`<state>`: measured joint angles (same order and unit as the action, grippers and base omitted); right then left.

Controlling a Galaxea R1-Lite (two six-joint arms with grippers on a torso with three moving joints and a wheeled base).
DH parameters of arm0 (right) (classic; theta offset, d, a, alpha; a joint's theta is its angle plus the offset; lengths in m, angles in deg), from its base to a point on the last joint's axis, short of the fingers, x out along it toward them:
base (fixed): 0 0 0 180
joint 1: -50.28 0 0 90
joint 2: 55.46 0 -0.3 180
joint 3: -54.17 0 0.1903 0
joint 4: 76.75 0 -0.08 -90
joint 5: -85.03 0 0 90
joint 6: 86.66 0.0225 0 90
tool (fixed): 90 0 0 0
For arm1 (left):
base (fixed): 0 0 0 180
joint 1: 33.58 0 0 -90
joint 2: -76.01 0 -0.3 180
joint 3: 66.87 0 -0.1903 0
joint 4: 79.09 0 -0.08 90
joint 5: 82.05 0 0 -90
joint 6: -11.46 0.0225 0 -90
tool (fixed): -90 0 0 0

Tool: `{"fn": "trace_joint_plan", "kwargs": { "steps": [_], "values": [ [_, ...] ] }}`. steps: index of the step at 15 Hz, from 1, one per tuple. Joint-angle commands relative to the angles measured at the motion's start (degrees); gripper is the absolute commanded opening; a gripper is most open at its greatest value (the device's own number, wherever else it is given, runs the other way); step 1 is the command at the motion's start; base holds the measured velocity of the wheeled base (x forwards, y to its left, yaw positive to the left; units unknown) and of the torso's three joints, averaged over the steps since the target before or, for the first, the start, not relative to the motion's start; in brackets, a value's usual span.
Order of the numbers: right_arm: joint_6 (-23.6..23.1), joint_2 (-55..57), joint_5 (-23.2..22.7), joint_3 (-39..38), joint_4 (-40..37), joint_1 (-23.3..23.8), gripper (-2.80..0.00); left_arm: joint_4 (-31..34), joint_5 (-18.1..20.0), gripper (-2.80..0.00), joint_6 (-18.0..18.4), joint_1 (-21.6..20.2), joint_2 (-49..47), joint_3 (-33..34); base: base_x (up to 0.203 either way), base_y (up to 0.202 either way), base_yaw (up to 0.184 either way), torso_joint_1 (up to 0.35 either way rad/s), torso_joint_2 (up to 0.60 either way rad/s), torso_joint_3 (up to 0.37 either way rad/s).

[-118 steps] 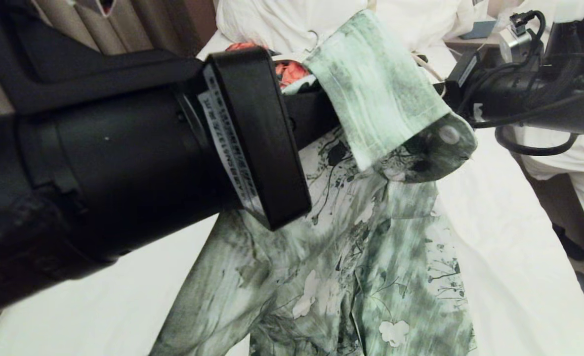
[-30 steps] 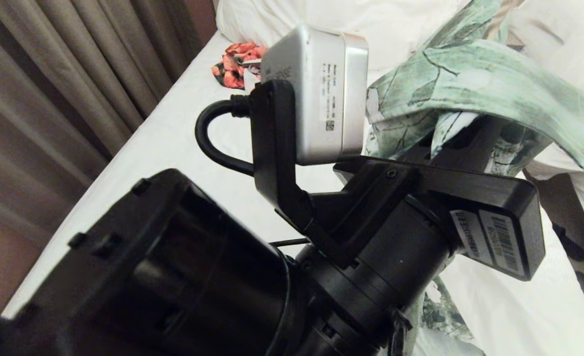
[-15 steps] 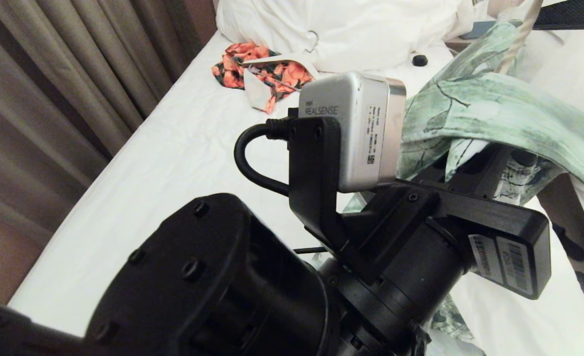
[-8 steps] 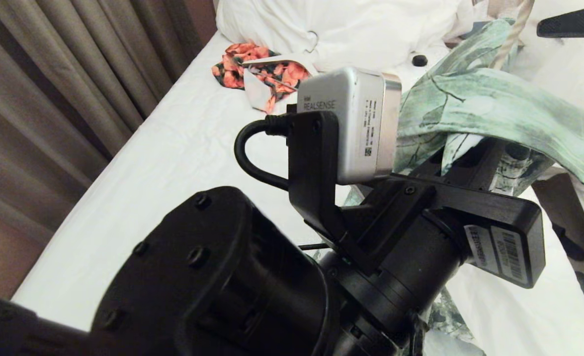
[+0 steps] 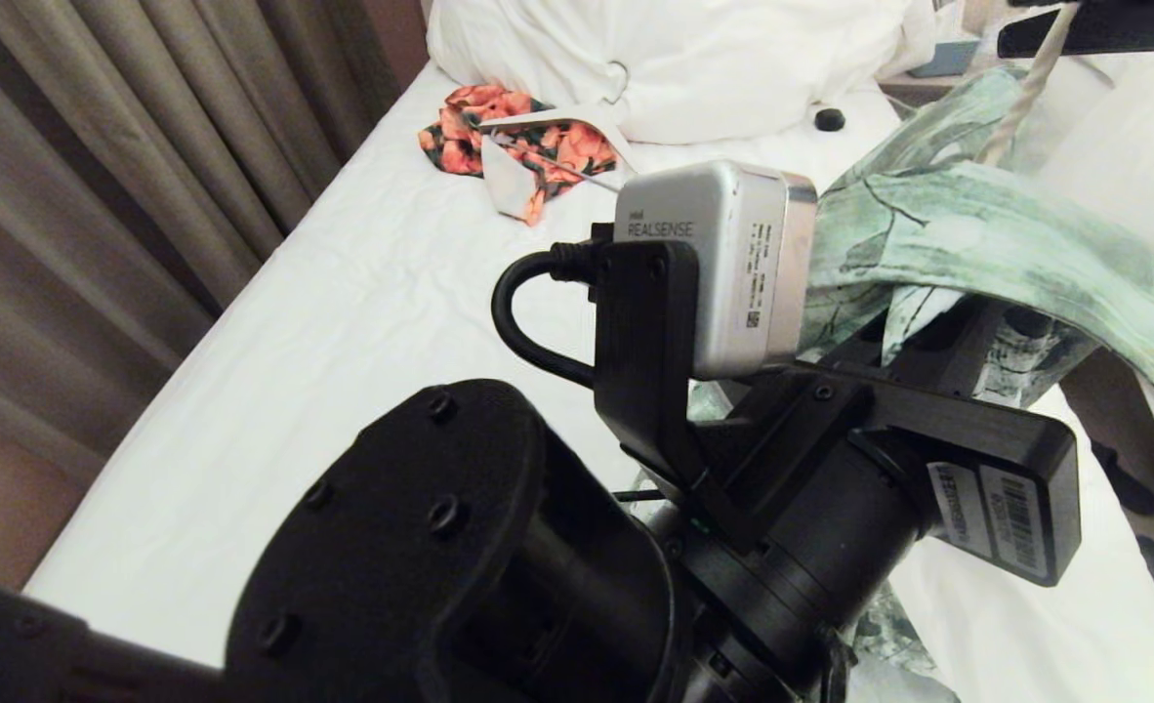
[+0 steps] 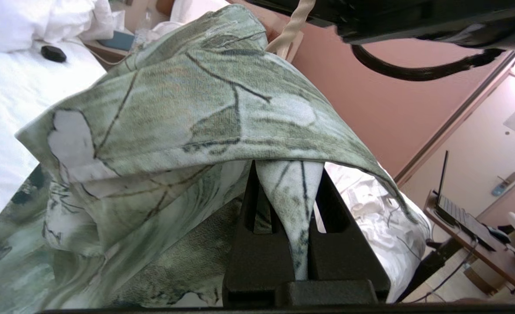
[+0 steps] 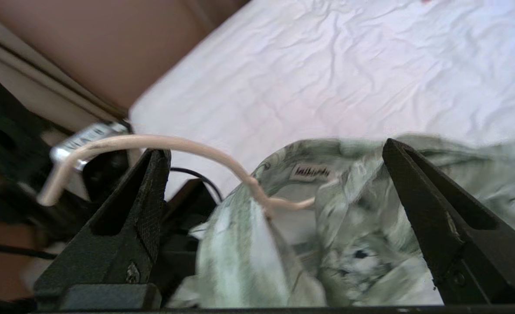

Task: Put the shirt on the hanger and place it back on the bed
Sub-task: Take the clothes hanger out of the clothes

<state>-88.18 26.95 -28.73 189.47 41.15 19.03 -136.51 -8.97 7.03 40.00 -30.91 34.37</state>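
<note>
Left gripper [image 6: 303, 226] pinches a fold of the shirt [image 6: 188, 113] tight between its black fingers [image 6: 257, 244], and the green floral cloth drapes over them like a hood. From the head, that arm fills the near middle, its silver wrist camera [image 5: 723, 264] in front of the shirt [image 5: 987, 244], which is held up over the right side of the bed [image 5: 323, 332].

Right gripper [image 7: 275, 218] stands wide, nothing clamped between its fingers [image 7: 148, 205]. Between them lies the shirt's collar [image 7: 323, 183] with a small label, and the cream hanger [image 7: 161, 141] curves out of the neck opening, its hook passing by one finger. Whether the wire touches that finger cannot be told. In the head view only a dark bar of the right arm [image 5: 1104, 29] shows at the far right, with the hanger's thin stem [image 5: 1021, 93] rising from the shirt towards it.

Far up the sheet lie an orange floral garment [image 5: 499, 132] with a white hanger [image 5: 577, 132] on it, white pillows [image 5: 675, 59] and a small black object [image 5: 829, 119]. Curtains [image 5: 128, 166] hang at the left.
</note>
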Motion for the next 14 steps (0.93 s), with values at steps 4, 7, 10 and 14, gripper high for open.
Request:
{"fn": "trace_joint_plan", "kwargs": {
  "steps": [4,7,10,14],
  "values": [
    [-6.36,1.14,-0.02,-0.4,-0.21,-0.94,0.0,-0.42,-0.13,-2.8,-0.05,-0.01,0.04,0.02,0.0,0.0,0.0,0.0,0.0,0.0],
    [-9.28,1.52,0.26,-0.4,0.47,-2.77,0.0,-0.25,-0.13,-2.8,-0.05,0.08,0.03,0.02,0.0,0.0,0.0,0.0,0.0,0.0],
    [-9.38,1.44,0.64,-0.58,3.04,-3.55,0.0,-0.25,-0.13,-2.8,-0.05,0.43,0.12,0.11,0.0,0.0,0.0,0.0,0.0,0.0],
    [-9.29,1.19,0.82,-1.37,3.13,-3.63,-2.8,-0.18,-0.13,-2.8,0.0,0.43,0.29,0.11,0.0,0.0,0.0,0.0,0.0,0.0]
  ]
}}
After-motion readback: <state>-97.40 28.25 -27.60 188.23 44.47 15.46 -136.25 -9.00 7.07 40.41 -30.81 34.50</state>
